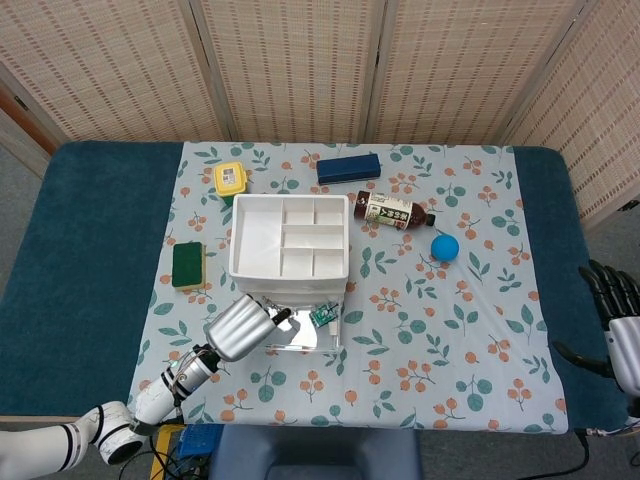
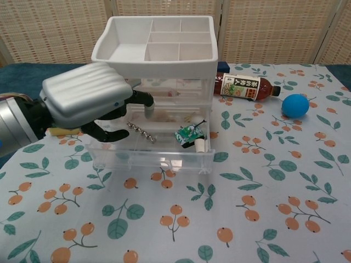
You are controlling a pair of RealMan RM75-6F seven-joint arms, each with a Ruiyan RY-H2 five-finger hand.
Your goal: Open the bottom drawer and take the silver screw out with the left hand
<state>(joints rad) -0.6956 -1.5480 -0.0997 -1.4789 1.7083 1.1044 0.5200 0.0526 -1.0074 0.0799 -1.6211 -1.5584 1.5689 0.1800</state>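
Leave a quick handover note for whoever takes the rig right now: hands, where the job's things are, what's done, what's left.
Left hand: over the left part of the open bottom drawer, fingers apart, holding nothing.
Right hand: idle at the table's right edge, empty.
Silver screw: lying inside the drawer, just right of the left hand, not gripped. A small green part lies further right in the same drawer.
Done: bottom drawer pulled out.
Left: lower the fingers onto the screw, pinch it, lift it out.

Ribbed silver left hand [image 2: 85, 98] w/ black fingers [image 2: 143, 98]
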